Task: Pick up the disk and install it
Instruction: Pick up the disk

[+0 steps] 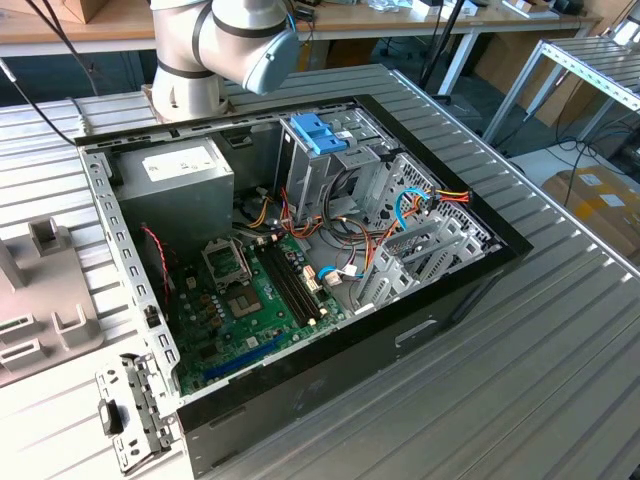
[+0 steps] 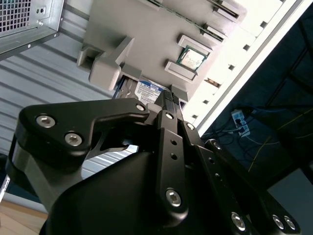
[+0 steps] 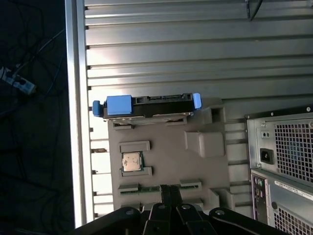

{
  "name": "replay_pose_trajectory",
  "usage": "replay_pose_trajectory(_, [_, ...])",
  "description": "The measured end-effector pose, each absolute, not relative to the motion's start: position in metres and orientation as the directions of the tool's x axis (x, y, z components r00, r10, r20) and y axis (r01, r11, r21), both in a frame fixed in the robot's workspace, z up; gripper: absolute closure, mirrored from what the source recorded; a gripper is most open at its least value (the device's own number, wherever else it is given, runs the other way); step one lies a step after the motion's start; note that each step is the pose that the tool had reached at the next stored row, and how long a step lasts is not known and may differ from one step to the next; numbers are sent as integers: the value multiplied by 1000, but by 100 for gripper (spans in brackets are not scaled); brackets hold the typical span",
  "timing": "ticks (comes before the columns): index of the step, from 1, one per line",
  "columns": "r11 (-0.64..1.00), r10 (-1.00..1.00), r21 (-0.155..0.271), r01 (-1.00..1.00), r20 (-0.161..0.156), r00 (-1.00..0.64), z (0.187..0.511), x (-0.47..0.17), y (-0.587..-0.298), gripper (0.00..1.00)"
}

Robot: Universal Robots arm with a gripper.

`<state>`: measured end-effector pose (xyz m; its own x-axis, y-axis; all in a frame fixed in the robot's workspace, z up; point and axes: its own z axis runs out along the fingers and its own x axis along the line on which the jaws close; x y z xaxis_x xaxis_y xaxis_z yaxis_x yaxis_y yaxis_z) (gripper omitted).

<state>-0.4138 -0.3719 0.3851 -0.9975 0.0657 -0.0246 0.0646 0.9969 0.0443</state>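
The disk (image 3: 146,105) stands on edge in a slot of the grey holder (image 3: 166,142), beside a small chip (image 3: 131,161) — likely so that its flat sides are free to be gripped. The tool (image 3: 170,190) hangs clenched and empty over the holder, short of the disk. The worktop (image 3: 171,58) is ribbed metal and carries the open computer case (image 1: 420,335) — beyond its edge a plug strip (image 3: 17,81) lies on the dark floor.

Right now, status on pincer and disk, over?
Pincer shut, empty, over grey fixture. Disk on edge in fixture slot, untouched. Chip seated in same fixture, apart from disk.
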Motion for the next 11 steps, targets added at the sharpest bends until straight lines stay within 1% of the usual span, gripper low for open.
replay_pose_trajectory(11, [999,27,44,26,-25,-999,385,-414,-372,89])
